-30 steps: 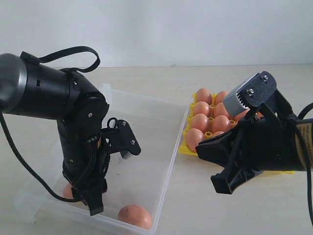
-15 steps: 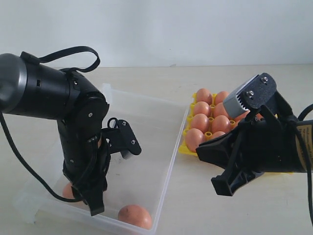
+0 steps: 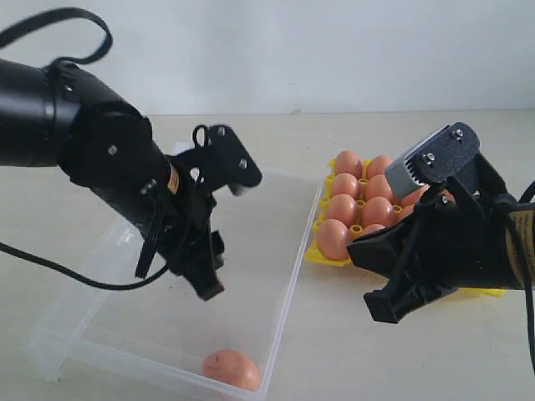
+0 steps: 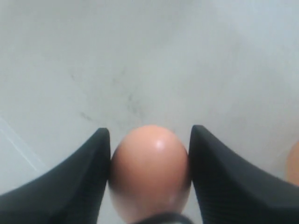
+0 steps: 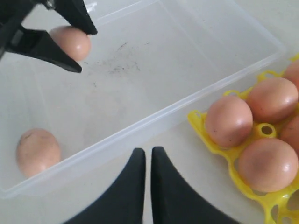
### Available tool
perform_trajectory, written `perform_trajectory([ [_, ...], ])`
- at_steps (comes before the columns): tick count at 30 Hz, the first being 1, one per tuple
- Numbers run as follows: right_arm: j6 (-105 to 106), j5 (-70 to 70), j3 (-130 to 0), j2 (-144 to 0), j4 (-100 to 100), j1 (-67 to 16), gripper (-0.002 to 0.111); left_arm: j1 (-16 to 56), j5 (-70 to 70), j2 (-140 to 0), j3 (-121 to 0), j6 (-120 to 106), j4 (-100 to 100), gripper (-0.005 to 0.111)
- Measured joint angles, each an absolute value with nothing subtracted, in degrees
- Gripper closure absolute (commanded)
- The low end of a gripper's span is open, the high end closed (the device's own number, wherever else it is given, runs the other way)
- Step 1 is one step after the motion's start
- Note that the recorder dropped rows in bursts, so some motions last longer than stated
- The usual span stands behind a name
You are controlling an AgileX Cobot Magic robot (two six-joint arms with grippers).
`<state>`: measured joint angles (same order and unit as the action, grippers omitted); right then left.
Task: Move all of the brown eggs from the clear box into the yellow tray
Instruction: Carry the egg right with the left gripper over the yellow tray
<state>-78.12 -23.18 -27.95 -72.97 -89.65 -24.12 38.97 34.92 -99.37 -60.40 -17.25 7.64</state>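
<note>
left end effector (image 4: 149, 134): clamped on one brown egg (image 4: 149, 172), a finger snug against each side, so it's sitting fairly wide around the shell

held egg location: over the clear box (image 3: 288, 292), inside its outline, and it looks to be up off the floor. From the right wrist view you can see it pinched between the two dark fingers above the box floor

right end effector (image 5: 148, 151): fingers pressed flat together, nothing in them. It hangs over the counter (image 3: 334, 359), over the strip between the box's long wall and the yellow tray (image 5: 264, 130)

other egg in the box (image 3: 230, 368): one more brown egg lying on the box floor, down near the closest corner and well apart from the held one

tray eggs (image 3: 343, 209): a bunch of brown eggs sitting in their cups. The right arm blocks a good chunk of the tray in the exterior view, so no idea how many cups are filled

box floor: dark scuff marks (image 5: 117, 65) around the middle

layout: box on the left, tray on the right, just beside each other on the pale counter
</note>
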Motion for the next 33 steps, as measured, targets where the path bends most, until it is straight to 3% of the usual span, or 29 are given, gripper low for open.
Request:
perform_trajectory([
  [9, -79.58, -15.66, -27.95, -69.66, -87.40, -24.12, 0.108, 38.97, 18.06, -93.94, -58.63, -32.69, -13.90, 0.103],
  [17, -82.15, -13.80, -27.49, -55.36, -87.31, -24.12, 0.108, 38.97, 13.55, -93.94, -55.25, -56.99, -38.98, 0.103],
  [19, -83.39, -12.88, -26.21, -48.80, -87.31, -24.12, 0.108, 38.97, 13.39, -93.94, -55.15, -72.56, -55.77, 0.103],
  [23, -86.29, -13.57, -24.32, -39.47, -87.31, -24.12, 0.108, 38.97, 23.73, -95.08, -55.15, -111.29, -91.96, 0.103],
  [33, -89.36, -18.61, -22.74, -35.16, -89.70, -24.12, 0.108, 38.97, 42.07, -113.47, -68.29, -121.69, -98.83, 0.103],
])
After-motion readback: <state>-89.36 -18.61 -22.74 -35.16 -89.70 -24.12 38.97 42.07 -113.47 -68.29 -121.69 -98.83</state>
